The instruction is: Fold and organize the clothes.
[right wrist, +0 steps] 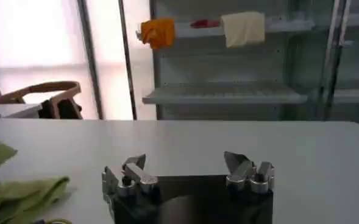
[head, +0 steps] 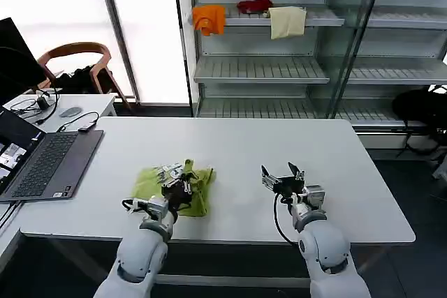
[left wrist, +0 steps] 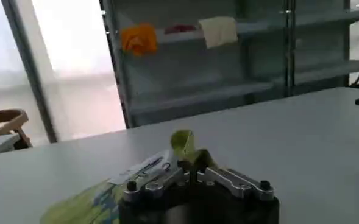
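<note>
A lime yellow-green T-shirt (head: 199, 190) lies bunched up on the white table (head: 230, 144), near its front edge and left of centre. My left gripper (head: 180, 174) is held above the heap, shut on a raised fold of the shirt (left wrist: 185, 146); the shirt's white print shows beside its fingers. Over to the right, my right gripper (head: 282, 174) hovers well above bare tabletop, jaws wide apart and nothing between them. In the right wrist view that gripper (right wrist: 188, 164) is open, and the shirt (right wrist: 14, 189) lies a good way off to its side.
An open laptop (head: 42, 162) sits at the table's left end, with cables behind it. Beyond the table stands a shelf rack (head: 279, 68) carrying an orange cloth (head: 209, 19), a red cloth (head: 255, 6) and a cream cloth (head: 287, 21). A wooden chair (head: 73, 57) stands back left.
</note>
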Tool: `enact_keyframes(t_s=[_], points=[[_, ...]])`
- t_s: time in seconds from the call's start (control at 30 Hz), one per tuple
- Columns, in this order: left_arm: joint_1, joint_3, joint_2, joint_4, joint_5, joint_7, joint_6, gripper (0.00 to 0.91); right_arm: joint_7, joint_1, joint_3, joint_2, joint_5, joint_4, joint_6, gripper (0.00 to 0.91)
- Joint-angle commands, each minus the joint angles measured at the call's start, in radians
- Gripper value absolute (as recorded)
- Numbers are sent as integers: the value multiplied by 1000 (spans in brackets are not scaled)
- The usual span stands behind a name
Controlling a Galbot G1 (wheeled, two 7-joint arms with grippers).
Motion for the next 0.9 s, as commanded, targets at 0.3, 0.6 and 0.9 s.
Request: enact_keyframes(t_s=[0.3,0.6,0.9], points=[[-38,93,-80,89,16,-79,39,907,-5,7,-3,3,-11,-19,4,907],[-6,110,-131,75,12,-85,32,907,-4,14,-9,8,-21,-20,8,907],[9,102,-145,46,-38,-53,-48,907,-3,12,-7,9,-26,-23,8,907]])
